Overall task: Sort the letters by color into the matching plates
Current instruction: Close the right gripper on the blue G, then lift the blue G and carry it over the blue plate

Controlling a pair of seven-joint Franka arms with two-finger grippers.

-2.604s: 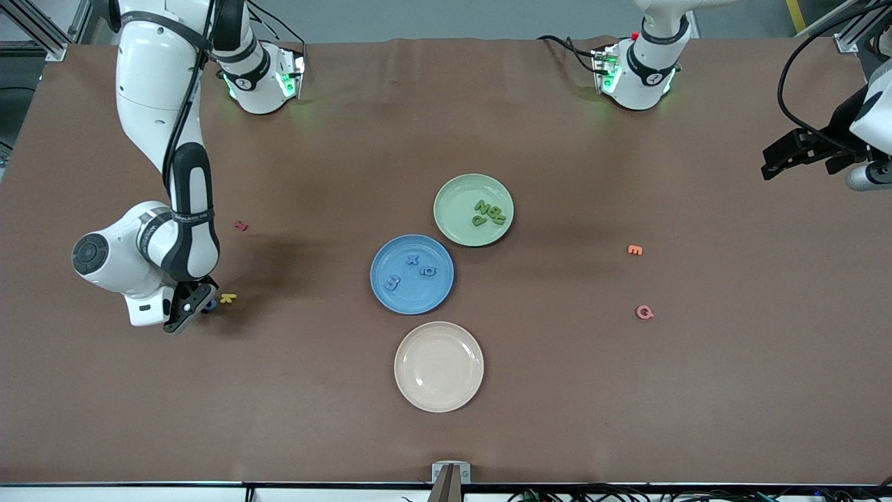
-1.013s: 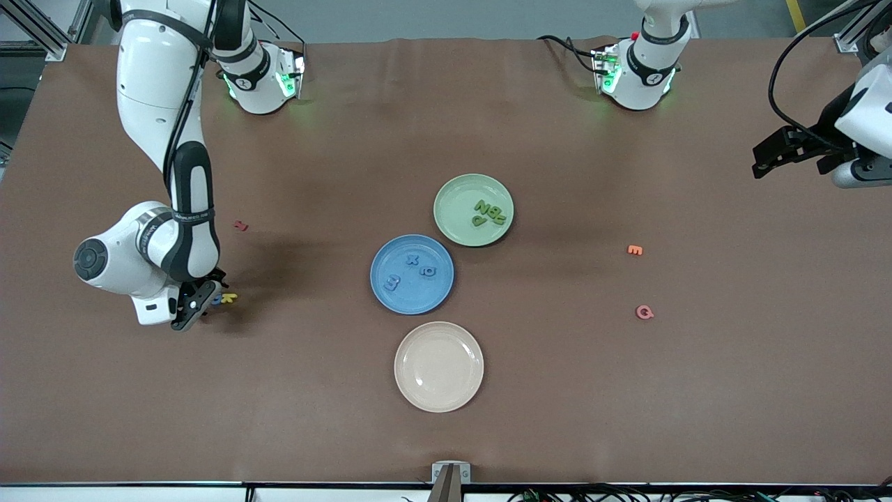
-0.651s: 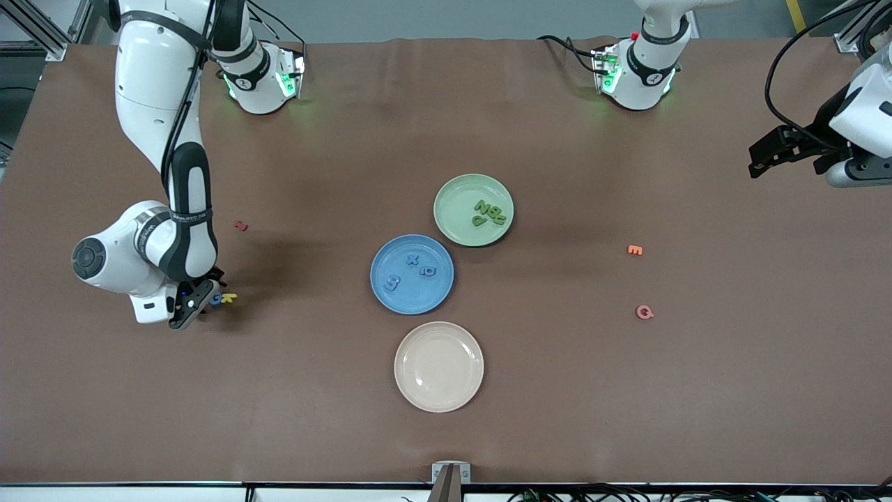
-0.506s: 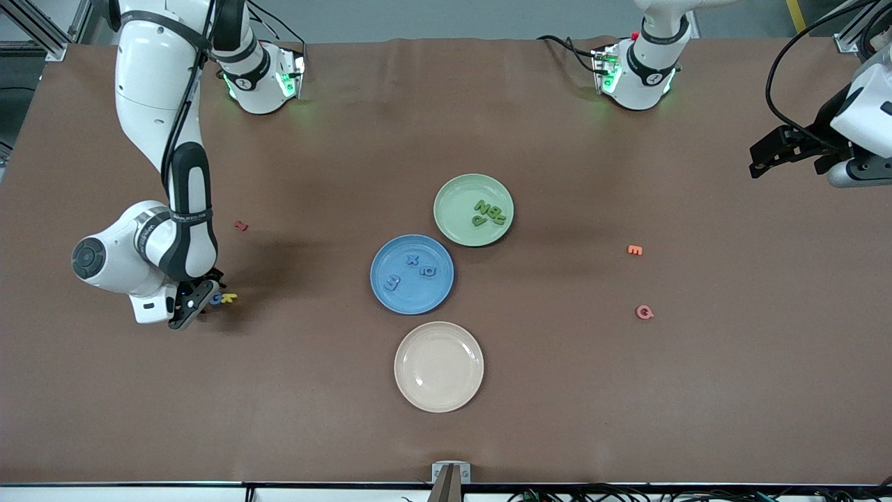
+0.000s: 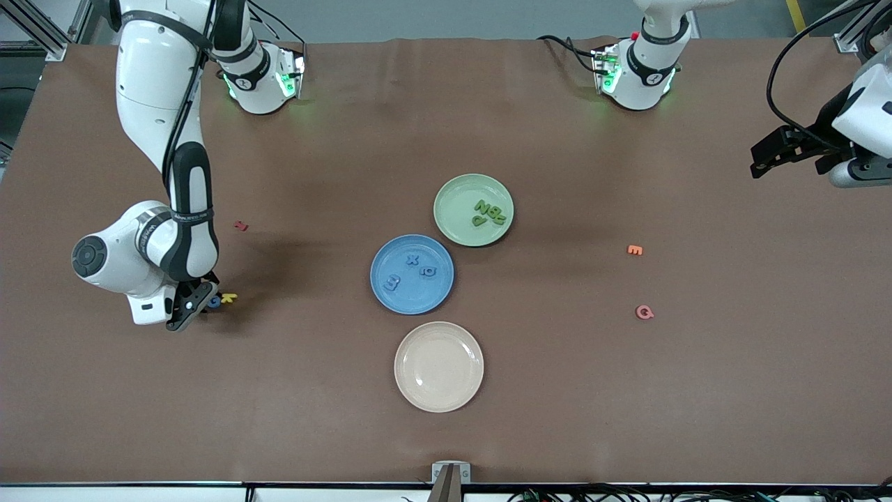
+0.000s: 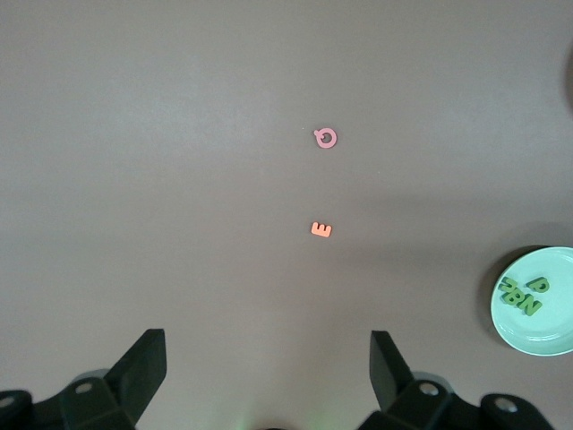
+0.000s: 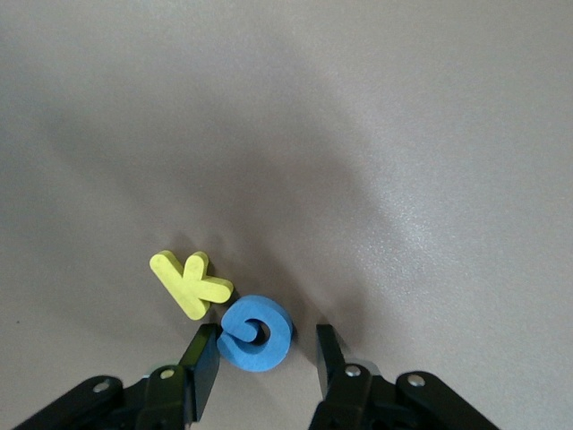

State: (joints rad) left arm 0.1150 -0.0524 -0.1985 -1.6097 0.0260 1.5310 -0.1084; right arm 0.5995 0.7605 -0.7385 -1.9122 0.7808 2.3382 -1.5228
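Observation:
A blue letter (image 7: 257,333) lies flat on the table beside a yellow K (image 7: 190,282), toward the right arm's end (image 5: 214,301). My right gripper (image 7: 266,345) is down at the table, its fingers on either side of this letter. One finger touches it and the other stands a small gap away, so the gripper is still open. The blue plate (image 5: 418,296) holds three blue letters (image 5: 412,260). The light green plate (image 5: 456,199) holds several green letters (image 5: 489,212). My left gripper (image 5: 759,164) waits open and empty, high over the left arm's end of the table (image 6: 267,354).
A cream plate (image 5: 439,366) lies nearer the front camera than the blue plate. An orange E (image 5: 635,249) and a pink Q (image 5: 644,312) lie toward the left arm's end. A small red letter (image 5: 241,225) lies beside the right arm.
The right gripper's fingers have opened wider round the blue letter, and the hand shifted slightly at the table. The left arm has drifted a little.

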